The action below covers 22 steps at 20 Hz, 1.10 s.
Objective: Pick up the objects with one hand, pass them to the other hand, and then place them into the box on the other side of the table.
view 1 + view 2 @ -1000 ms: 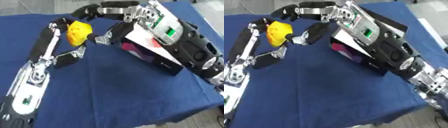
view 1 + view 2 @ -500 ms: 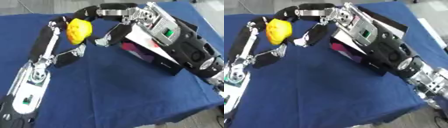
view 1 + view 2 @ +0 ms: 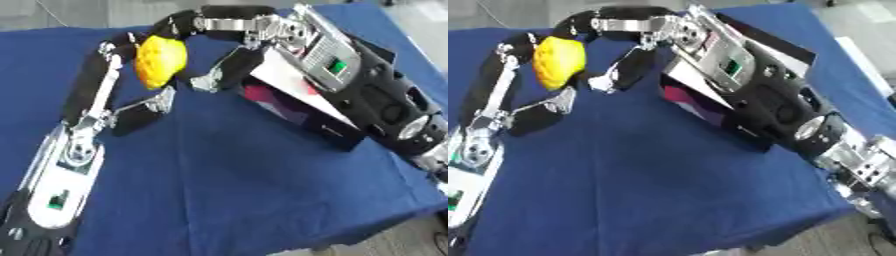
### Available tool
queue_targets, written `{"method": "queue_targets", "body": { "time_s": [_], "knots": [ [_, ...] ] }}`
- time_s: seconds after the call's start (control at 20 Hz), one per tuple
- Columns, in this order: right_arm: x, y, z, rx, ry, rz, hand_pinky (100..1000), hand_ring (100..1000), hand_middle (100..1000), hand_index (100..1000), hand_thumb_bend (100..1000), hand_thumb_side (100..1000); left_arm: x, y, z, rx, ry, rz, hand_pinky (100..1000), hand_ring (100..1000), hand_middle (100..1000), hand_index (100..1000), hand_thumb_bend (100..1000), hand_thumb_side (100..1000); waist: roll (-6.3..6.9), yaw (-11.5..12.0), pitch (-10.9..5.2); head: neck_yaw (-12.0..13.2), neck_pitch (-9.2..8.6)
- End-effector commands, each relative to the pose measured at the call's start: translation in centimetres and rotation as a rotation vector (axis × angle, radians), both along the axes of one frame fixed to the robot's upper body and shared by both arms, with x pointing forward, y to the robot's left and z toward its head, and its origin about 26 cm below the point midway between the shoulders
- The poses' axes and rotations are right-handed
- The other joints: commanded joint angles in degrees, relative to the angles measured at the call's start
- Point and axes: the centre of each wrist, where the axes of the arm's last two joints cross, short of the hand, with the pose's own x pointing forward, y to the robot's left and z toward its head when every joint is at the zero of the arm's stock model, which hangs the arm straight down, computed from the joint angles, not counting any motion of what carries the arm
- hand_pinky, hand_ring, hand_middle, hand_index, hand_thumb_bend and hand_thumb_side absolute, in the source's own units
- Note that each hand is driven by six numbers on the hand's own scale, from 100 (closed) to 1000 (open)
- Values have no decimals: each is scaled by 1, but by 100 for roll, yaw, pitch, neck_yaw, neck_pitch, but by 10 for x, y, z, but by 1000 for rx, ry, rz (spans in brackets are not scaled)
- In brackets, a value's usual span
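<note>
A yellow rounded object (image 3: 160, 60) hangs above the blue table between both hands. My left hand (image 3: 98, 85) reaches up from the lower left, with its fingers curled behind the object and its thumb under it. My right hand (image 3: 229, 21) arches in from the right. Its fingers curl over the top of the object, while its thumb (image 3: 226, 70) stands a small gap off the object's right side. The black box (image 3: 339, 138) with a white flap lies at the right, under my right forearm, with something pink inside.
The blue cloth (image 3: 245, 190) covers the table. Its right and front edges run close by, with floor showing at the lower right. My right forearm lies across the box's opening.
The yellow object has risen slightly with both hands still round it. The arms have barely shifted.
</note>
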Motion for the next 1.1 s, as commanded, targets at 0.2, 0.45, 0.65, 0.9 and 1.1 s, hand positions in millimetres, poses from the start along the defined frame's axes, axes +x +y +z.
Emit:
{"method": "queue_targets", "body": {
  "time_s": [0.2, 0.45, 0.65, 0.9, 1.1],
  "knots": [
    [-2, -1, 7, 90, -10, -19, 931, 937, 863, 822, 100, 427, -2, -7, 8, -10, -6, -59, 729, 668, 655, 642, 100, 310, -74, -2, 12, -15, -38],
    [-2, -1, 6, 108, 14, -22, 927, 924, 840, 801, 100, 322, -1, -8, 6, -5, 0, -62, 727, 668, 656, 643, 100, 320, -77, -3, 19, -23, -42],
    [-3, -1, 6, 101, 22, -23, 921, 907, 795, 771, 100, 165, -2, -9, 6, -14, 0, -70, 727, 668, 658, 645, 100, 297, -78, -9, 25, -37, -34],
    [-3, -2, 4, 101, 39, -23, 918, 893, 750, 715, 100, 144, 0, -8, 5, -33, 2, -35, 727, 676, 670, 751, 163, 387, -77, -35, 16, -14, -40],
    [-3, -4, 4, 108, 50, -25, 917, 888, 743, 708, 100, 142, 1, -7, 4, -53, -1, 26, 729, 693, 687, 810, 424, 538, -79, -46, 7, 0, -44]
  ]
}}
